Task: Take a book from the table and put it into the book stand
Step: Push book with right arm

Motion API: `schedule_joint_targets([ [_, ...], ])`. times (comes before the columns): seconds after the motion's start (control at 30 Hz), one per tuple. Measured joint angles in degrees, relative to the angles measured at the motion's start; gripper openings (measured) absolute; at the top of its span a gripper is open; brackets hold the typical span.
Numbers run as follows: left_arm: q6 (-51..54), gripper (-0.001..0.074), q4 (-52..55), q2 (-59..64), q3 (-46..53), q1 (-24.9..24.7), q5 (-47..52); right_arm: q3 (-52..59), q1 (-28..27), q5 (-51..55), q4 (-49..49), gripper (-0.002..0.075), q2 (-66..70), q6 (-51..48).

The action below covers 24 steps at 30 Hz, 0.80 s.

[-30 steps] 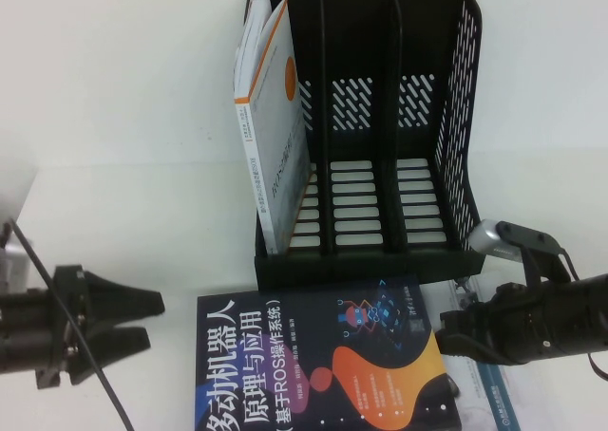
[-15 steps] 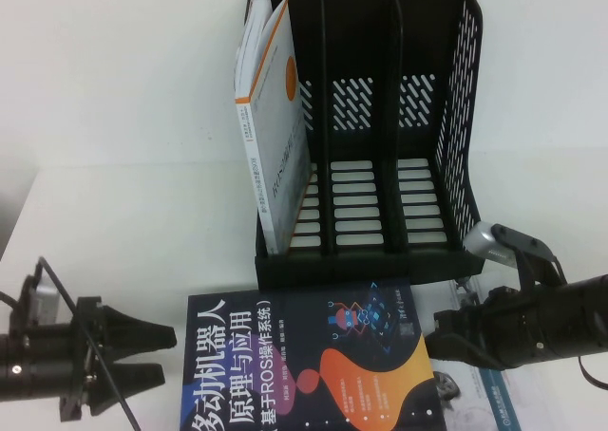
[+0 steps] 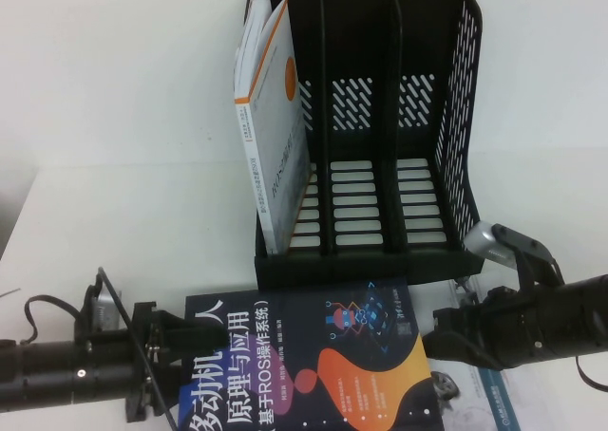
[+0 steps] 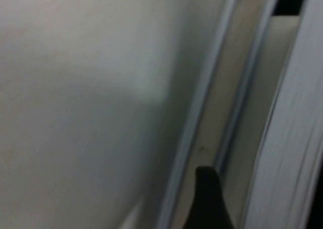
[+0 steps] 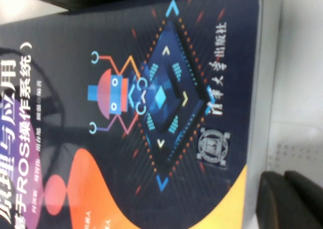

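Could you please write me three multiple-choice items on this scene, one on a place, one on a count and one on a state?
1. Where is the white book with the orange stripe?
A. left slot of the book stand
B. middle slot
C. flat on the table

2. How many slots does the book stand have?
A. two
B. three
C. four

3. How does the dark navy book lie?
A. upright in the stand
B. flat on the table
C. lifted in the air

Answers:
1 A, it leans in the left slot.
2 B, two dividers make three.
3 B, it lies between the left gripper and the right gripper.
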Motion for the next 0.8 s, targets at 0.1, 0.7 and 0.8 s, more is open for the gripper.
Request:
schedule_joint_targets([
  [0.1, 1.1, 0.0447, -1.4, 1.4, -0.1, -0.8, 2.1, 0.0, -0.3, 1.0, 0.6, -0.0001, 1.0, 0.0],
  [0.7, 2.2, 0.0115, -0.2, 2.5, -0.5, -2.2, 4.0, -0.6, -0.5, 1.1, 0.4, 0.0000, 0.5, 0.2],
  [0.8, 0.3, 0.0115, 2.3, 0.8, -0.5, -1.1, 2.8, -0.5, 0.0, -0.5, -3.4, 0.0000, -1.4, 2.5],
])
